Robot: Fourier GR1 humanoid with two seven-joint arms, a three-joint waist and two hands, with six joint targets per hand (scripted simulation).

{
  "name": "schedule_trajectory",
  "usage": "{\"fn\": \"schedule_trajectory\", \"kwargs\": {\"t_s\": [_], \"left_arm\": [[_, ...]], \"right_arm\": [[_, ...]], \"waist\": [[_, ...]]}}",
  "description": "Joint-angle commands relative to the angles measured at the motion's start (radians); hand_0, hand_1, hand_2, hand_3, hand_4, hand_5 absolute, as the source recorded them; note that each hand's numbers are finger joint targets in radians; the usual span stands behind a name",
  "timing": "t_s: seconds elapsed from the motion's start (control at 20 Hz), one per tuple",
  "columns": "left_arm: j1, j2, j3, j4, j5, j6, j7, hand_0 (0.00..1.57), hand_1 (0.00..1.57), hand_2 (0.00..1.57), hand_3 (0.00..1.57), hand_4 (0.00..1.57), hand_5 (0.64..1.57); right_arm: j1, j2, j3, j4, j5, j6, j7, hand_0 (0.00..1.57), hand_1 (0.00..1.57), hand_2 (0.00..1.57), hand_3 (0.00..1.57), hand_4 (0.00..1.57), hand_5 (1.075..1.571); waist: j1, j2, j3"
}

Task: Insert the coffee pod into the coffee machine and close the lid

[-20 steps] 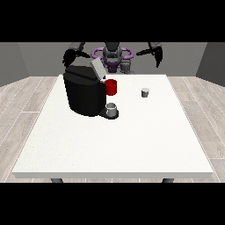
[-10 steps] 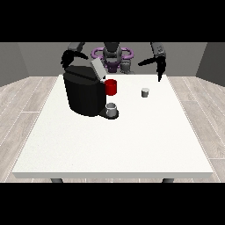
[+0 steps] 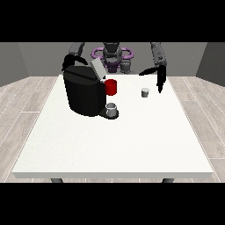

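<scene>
- The hand at the view's right point(image 3: 158, 80) hangs over the table with its fingers pointing down and its thumb stretched sideways towards the robot's middle — spread open and holding nothing. That wide spread looks to me like a pose readied for closing round something small.
- Just beside that hand, a little nearer the camera and towards the view's left, the coffee pod point(image 3: 145, 92) stands upright on the white table point(image 3: 110, 140). It is apart from the fingers, not touched; standing upright and alone, it should be easy to take from above or from the side.
- Farther from the hand, across the pod, sits the black coffee machine point(image 3: 83, 91), its lid point(image 3: 97, 69) tilted up — left open, I judge, so that the pod can go in. A red part point(image 3: 111, 87) juts from its front, and a small grey cup point(image 3: 112, 109) stands on the base below it.
- The hand at the view's left point(image 3: 69, 61) shows behind the machine's top, well apart from the pod; whether its fingers are open or curled I cannot tell.
- The task is at its start: pod not yet picked up, lid not yet closed.
</scene>
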Motion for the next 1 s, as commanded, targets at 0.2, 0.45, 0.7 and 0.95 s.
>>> {"fn": "schedule_trajectory", "kwargs": {"t_s": [0.2,0.45,0.7,0.95], "left_arm": [[-0.079,0.012,-0.035,0.128,-0.099,0.007,-0.014,0.00,0.00,0.20,0.00,0.00,1.571],[-0.092,-0.019,-0.065,0.200,-0.182,0.064,-0.043,0.45,0.45,0.61,0.30,0.00,1.571],[-0.148,0.035,-0.045,0.323,-0.227,0.084,-0.097,0.62,0.62,0.74,0.48,0.00,1.571],[-0.131,0.045,-0.104,0.321,-0.314,0.089,-0.058,0.57,0.57,0.70,0.41,0.00,1.571]], "right_arm": [[-0.004,-0.025,-0.008,0.096,0.022,0.009,-0.035,0.00,0.00,0.00,0.00,0.43,1.571],[-0.075,-0.023,-0.030,0.166,0.029,-0.037,0.001,0.00,0.00,0.00,0.00,0.41,1.571],[-0.078,0.003,0.021,0.083,0.049,-0.048,0.044,0.00,0.00,0.00,0.00,0.39,1.571],[-0.040,-0.012,-0.012,0.123,0.018,-0.026,0.031,0.00,0.00,0.00,0.00,0.45,1.571]], "waist": [[-0.001,0.002,0.0004],[0.031,-0.005,0.0003],[-0.034,0.041,-0.0002],[-0.011,-0.023,0.0003]]}}
